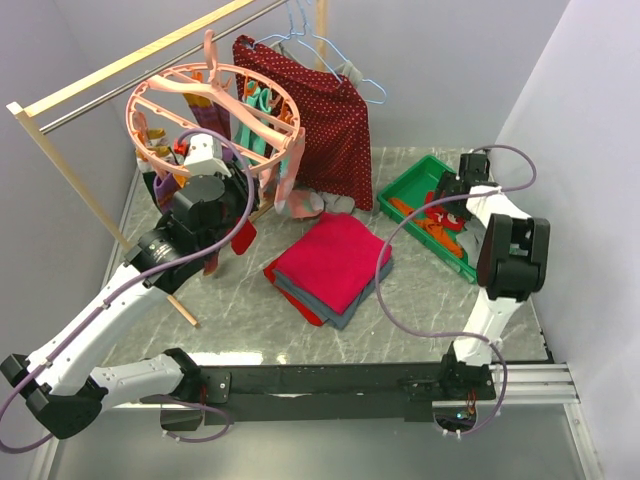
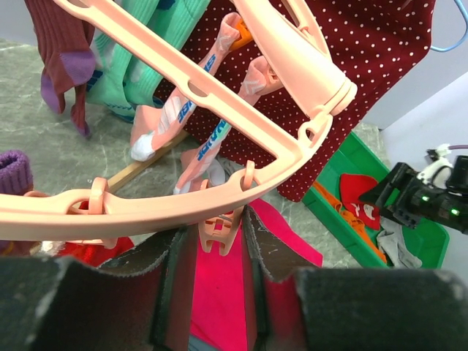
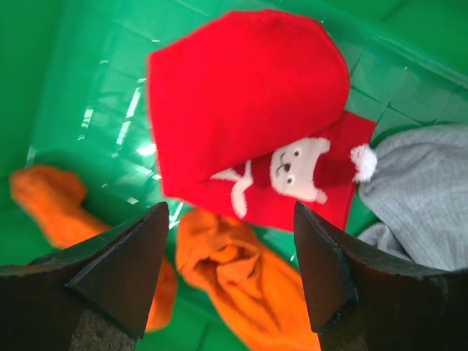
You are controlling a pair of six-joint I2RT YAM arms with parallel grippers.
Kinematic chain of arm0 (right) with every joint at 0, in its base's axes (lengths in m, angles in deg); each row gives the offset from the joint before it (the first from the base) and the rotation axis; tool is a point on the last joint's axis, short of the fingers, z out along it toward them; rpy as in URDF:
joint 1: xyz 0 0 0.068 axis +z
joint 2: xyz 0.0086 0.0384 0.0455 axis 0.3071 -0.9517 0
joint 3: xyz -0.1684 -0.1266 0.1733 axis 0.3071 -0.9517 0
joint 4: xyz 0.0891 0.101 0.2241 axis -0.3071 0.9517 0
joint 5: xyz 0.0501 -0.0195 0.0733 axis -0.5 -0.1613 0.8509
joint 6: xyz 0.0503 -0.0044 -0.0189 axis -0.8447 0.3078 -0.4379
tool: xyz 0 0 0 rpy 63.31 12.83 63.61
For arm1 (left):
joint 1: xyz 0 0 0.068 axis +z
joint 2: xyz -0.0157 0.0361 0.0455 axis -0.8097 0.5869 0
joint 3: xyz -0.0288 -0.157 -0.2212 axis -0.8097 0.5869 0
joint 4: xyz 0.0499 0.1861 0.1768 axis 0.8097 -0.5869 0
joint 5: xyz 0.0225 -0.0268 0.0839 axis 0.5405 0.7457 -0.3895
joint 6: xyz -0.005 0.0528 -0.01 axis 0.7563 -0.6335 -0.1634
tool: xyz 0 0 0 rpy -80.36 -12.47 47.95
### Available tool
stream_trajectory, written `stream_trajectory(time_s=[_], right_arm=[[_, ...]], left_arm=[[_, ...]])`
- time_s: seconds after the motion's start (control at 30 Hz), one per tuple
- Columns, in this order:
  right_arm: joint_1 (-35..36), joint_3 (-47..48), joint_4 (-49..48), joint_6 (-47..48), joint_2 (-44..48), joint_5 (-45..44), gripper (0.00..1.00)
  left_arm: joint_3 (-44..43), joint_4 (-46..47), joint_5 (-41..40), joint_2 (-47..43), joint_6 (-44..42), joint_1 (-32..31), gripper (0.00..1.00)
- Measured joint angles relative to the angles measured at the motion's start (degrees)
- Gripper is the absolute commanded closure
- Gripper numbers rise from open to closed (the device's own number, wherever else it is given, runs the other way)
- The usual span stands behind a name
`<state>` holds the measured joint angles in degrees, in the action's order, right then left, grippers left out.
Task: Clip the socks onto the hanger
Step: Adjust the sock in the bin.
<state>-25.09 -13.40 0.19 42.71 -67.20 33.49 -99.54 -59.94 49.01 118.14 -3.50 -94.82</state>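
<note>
The pink round hanger [image 1: 185,88] hangs from the metal rod at the back left; its ring [image 2: 183,201] crosses the left wrist view. Teal [image 2: 128,73], maroon [image 2: 62,51] and pink striped [image 2: 172,121] socks hang from it. My left gripper [image 1: 190,148] sits under the ring, its fingers closed on the sides of a dangling pink clip [image 2: 219,232]. My right gripper [image 3: 230,248] is open and empty, just above an orange sock [image 3: 248,285] in the green bin [image 1: 400,190]. A red sock with a white figure [image 3: 241,110] and a grey sock [image 3: 417,190] lie beside it.
A folded red and grey cloth stack [image 1: 330,265] lies mid-table. A large dark red dotted garment [image 1: 320,110] and light-blue wire hangers [image 1: 300,30] hang on the rod [image 1: 130,60]. The rack's slanted wooden leg [image 1: 100,210] stands by the left arm. Walls close both sides.
</note>
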Motion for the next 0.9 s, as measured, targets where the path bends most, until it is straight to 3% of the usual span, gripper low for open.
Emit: stream_trajectory(time_s=[0.2,0.33,0.67,0.77,0.9], right_arm=[[-1.3,3.4,1.7,-1.8,-4.7,-0.6,0.25],[-4.0,3.4,0.6,-3.6,-4.8,-0.3,0.30],[-9.6,8.7,-1.0,-6.5,-9.7,4.8,0.32],[-9.6,10.4,-1.1,-6.8,-12.0,6.1,0.35],[-9.5,13.3,-1.1,-6.7,-15.1,8.1,0.47]], left_arm=[[0.0,-0.1,0.5,0.0,0.1,0.0,0.99],[0.0,-0.1,0.9,0.0,0.2,0.0,0.99],[0.0,-0.2,1.0,0.0,0.2,0.0,0.99],[0.0,-0.2,1.0,0.0,0.2,0.0,0.99],[0.0,-0.3,1.0,0.0,0.3,0.0,0.99]])
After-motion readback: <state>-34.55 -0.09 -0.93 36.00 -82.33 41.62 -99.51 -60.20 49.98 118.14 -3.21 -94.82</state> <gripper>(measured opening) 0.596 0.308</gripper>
